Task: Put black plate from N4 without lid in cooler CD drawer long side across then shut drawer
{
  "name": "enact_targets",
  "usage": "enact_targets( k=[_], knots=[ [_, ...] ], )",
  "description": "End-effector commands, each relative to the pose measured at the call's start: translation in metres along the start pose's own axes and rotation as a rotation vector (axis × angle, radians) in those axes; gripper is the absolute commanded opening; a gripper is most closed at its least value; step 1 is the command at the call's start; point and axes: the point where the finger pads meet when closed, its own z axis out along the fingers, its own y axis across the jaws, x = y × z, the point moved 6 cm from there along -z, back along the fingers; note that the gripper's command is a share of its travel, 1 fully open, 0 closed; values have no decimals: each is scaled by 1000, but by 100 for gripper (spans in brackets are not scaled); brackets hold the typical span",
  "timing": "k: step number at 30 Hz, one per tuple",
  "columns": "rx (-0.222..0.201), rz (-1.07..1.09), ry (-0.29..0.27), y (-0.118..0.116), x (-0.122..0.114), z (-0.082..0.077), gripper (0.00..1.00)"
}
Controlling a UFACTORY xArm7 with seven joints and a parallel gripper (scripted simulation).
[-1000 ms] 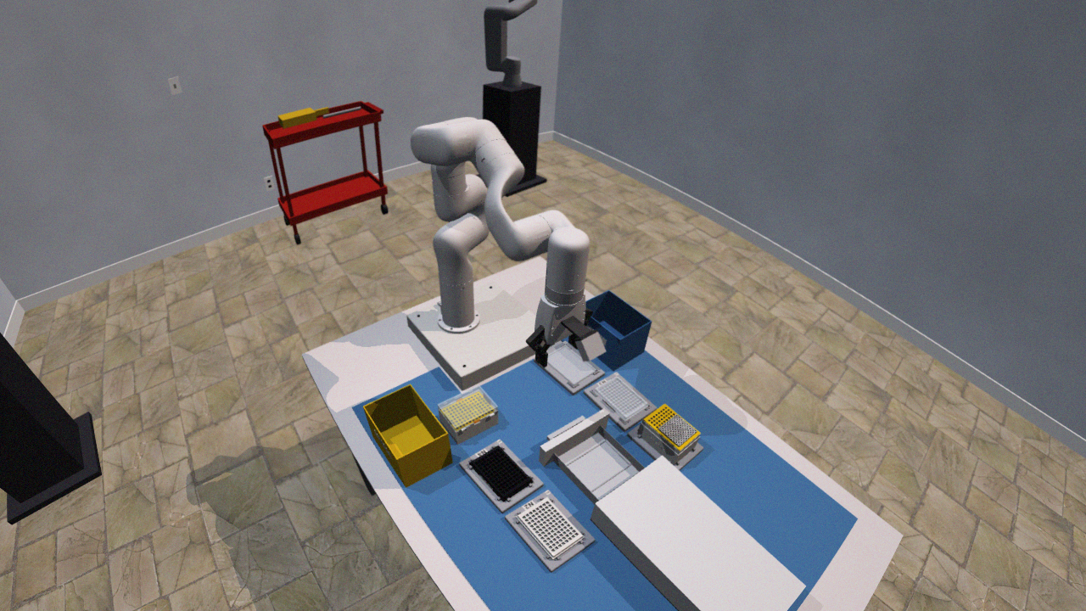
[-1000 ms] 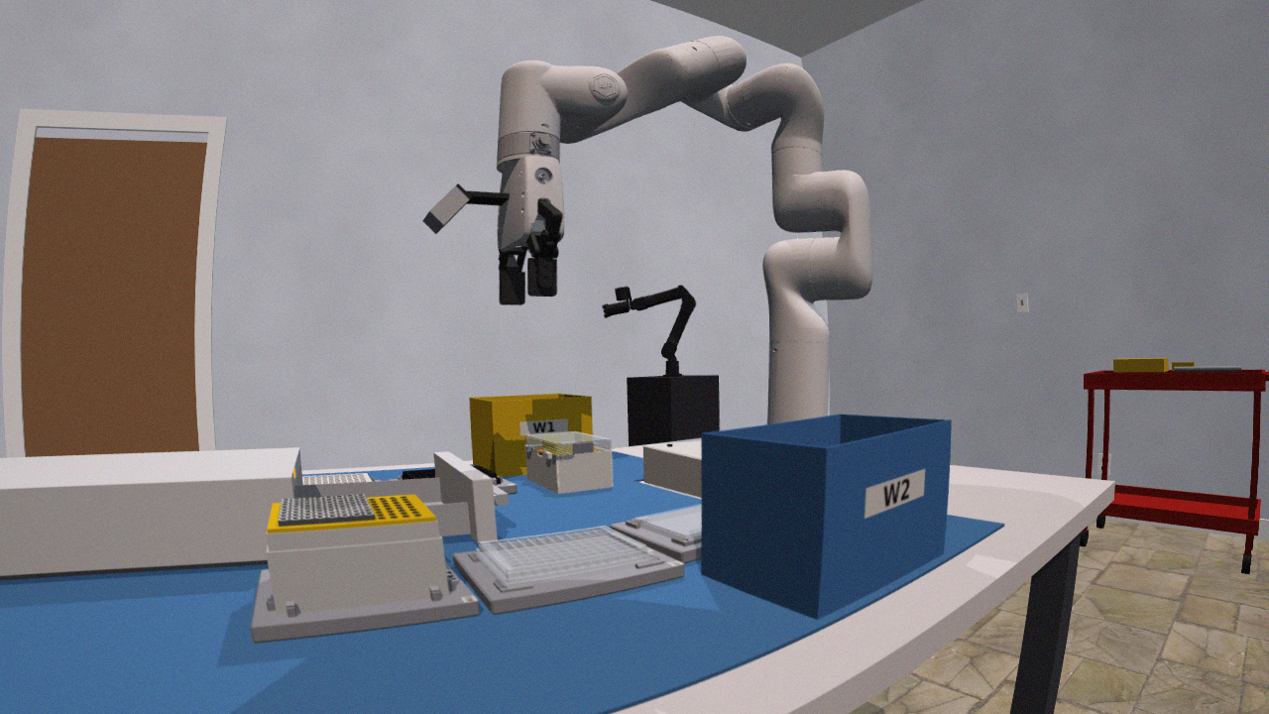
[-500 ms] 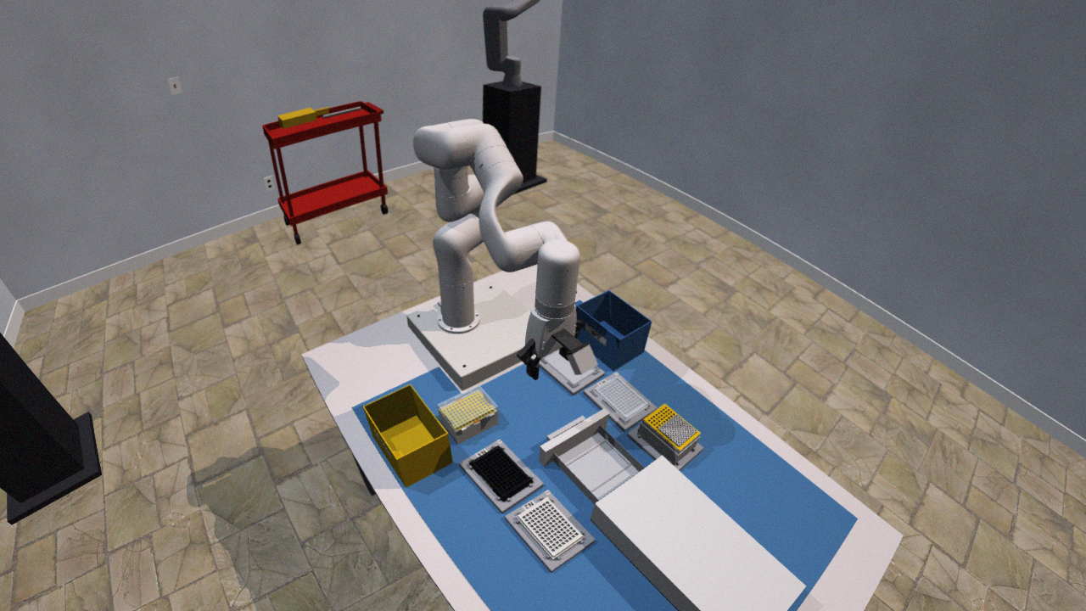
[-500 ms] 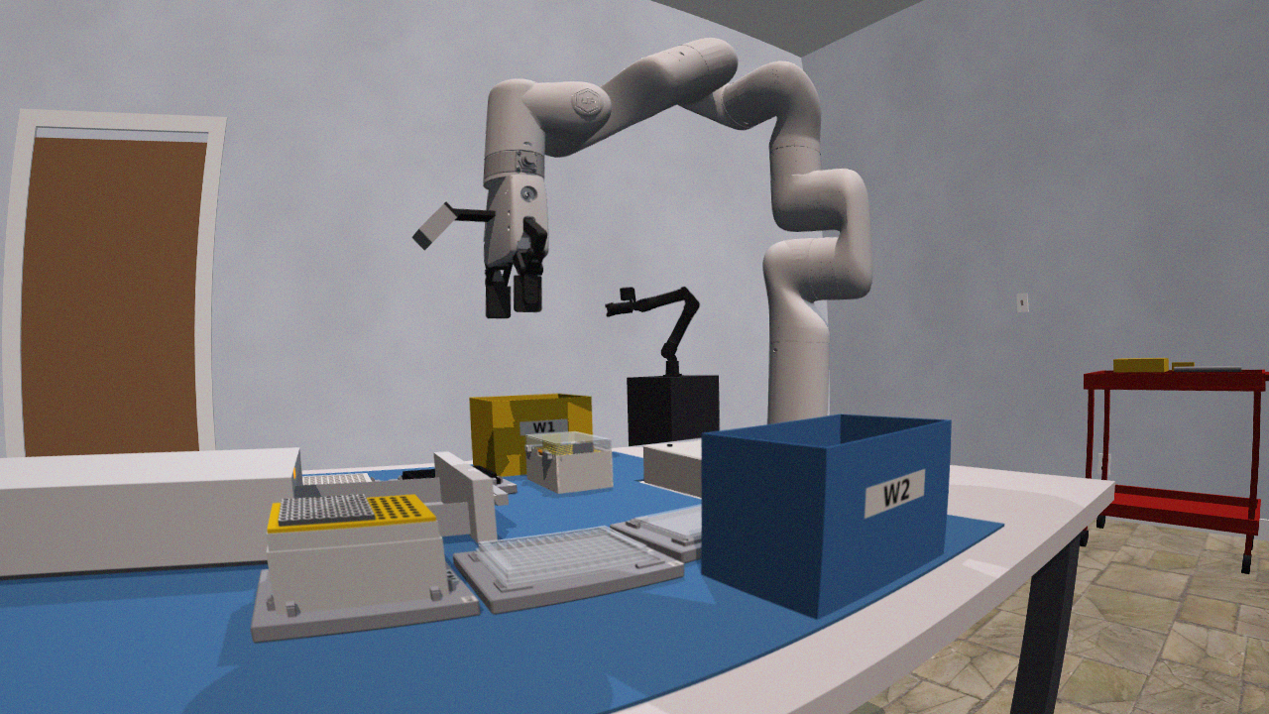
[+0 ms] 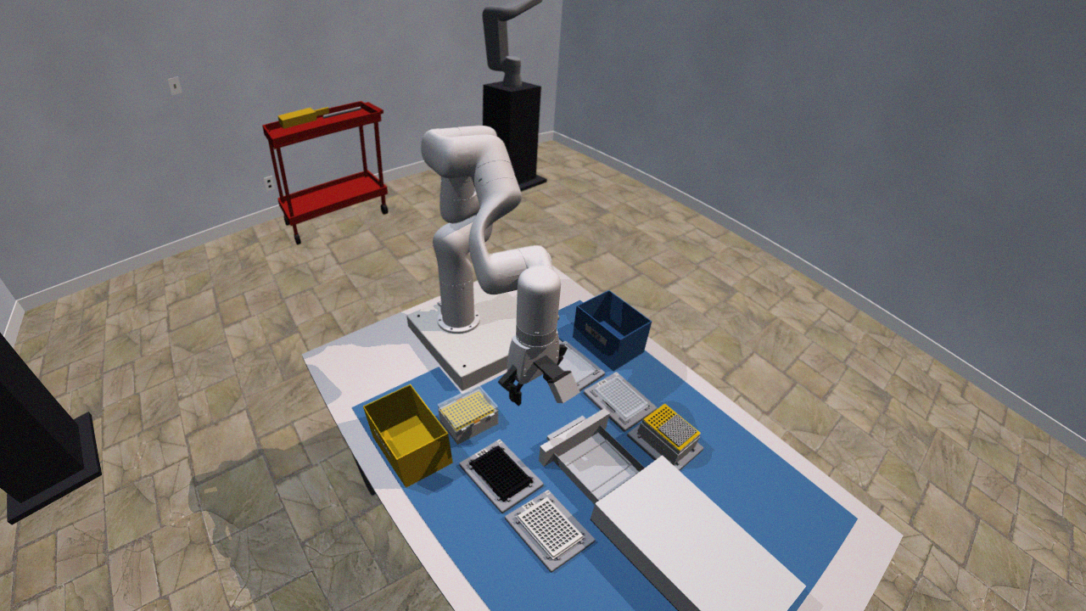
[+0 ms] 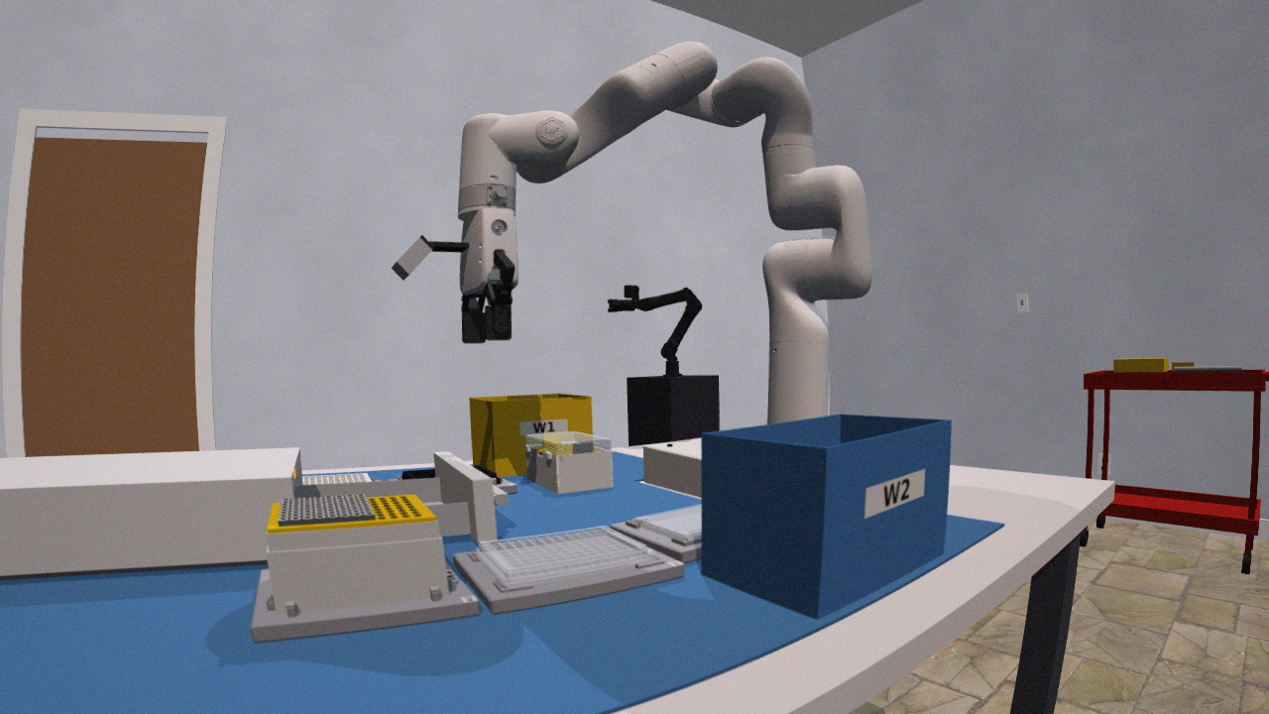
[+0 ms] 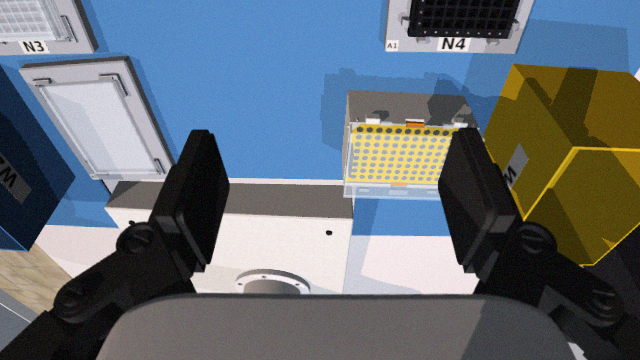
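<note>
Black plate (image 5: 499, 471) sits lidless in its nest, labelled N4 in the wrist view, on the blue mat at about 7 o'clock from the desk's (image 5: 873, 546) middle in the top view, long side running along the nest. From the wrist camera outward: the gripper (image 7: 330, 195) hangs high with its jaws spread wide and nothing between them, probably so it can span the plate's short sides. Beyond it at 1 o'clock stands the tip box (image 7: 400, 150) with its clear lid on, and at 3 o'clock the yellow bin (image 7: 575, 160), marked W1. At 11 o'clock lies a nest (image 7: 100, 125) holding a clear lid-like plate, then N3 (image 7: 33, 46). Farther off, cooler CD's drawer (image 5: 600, 459) stands pulled out toward the arm's base, ready to receive the plate; its lamp cannot be made out. The blue bin (image 6: 825, 515) reads W2.
</note>
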Motion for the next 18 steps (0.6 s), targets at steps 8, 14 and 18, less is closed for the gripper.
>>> enact_targets(
  k=[8,14,18],
  knots=[
    [1,-1,4,37,11,17,100],
    [1,-1,4,64,18,30,100],
    [1,-1,4,81,22,39,100]
  ],
)
